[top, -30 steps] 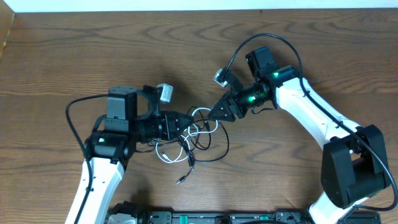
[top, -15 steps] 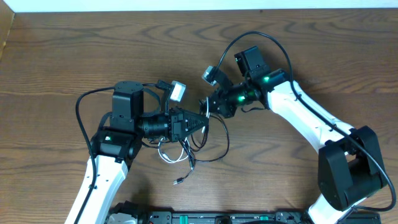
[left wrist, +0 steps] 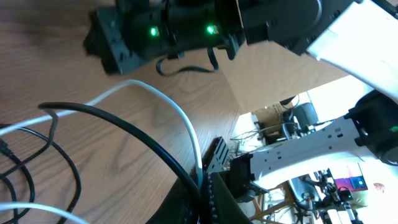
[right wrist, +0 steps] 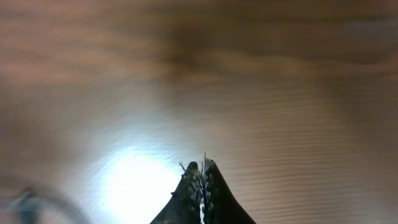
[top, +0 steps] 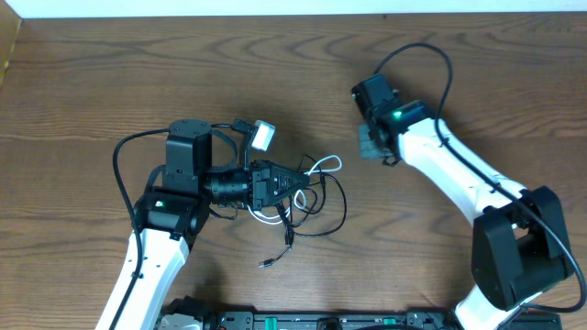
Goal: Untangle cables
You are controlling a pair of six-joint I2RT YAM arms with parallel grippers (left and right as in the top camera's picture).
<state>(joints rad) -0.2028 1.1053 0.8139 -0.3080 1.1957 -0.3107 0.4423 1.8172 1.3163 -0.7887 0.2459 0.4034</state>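
So the cables are found just below the centre of the overhead frame, spread out as loose black and white loops on the wooden table. The bundle is pinched on its left side by the left gripper, which comes in from the lower left. Its jaws are clamped narrow on the cords. That's backed up in the left wrist view, where a white cord and a black cord are seen curving down into the closed fingers at the bottom centre of the frame. One white loop is poked out toward the upper right of the tangle, and a bigger black loop is laid out below it. A thin black tail is trailed down toward the bottom of the overhead frame, ending in a small plug end that is left lying flat on the wood. In the right wrist view the right gripper is shown pinched together at the bottom centre, with nothing caught between its tips and only blurry wood grain behind. From overhead that arm is placed up and to the right of centre, well apart from the cables.
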